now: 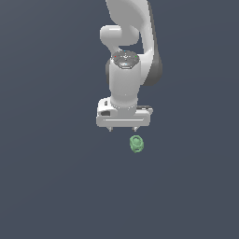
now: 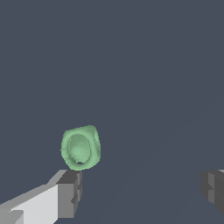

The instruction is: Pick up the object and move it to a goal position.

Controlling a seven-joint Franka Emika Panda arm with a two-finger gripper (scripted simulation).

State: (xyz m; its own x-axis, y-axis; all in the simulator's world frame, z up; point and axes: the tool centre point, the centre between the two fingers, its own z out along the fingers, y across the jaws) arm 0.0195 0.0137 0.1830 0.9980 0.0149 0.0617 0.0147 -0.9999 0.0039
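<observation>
Hanging over a plain dark blue-grey floor, the white arm (image 1: 133,42) reaches down through the middle of the exterior view, with no edge or corner of the floor showing in either picture. At its lower end sits the wide white body of the jaws (image 1: 123,129), and two short fingertips poke out beneath it, one toward the exterior view's left (image 1: 110,129) and one toward the exterior view's right (image 1: 135,129). They stand far apart, about as wide as the body allows, and nothing is held between them.

Just beyond the right-hand fingertip in the exterior view, a little lower in the picture, lies the green lump (image 1: 136,144). It is small, pale green and rounded, with ridges and a hollow in its face, and it is clearly narrower than the white body above it. It looks apart from the fingertip, though whether the jaws are at floor height or above it cannot be told.

In the wrist view the lump (image 2: 80,148) shows close beside the grey pad of one finger (image 2: 70,194), outside the gap rather than within it, while the other finger (image 2: 214,187) sits well away across the open space
</observation>
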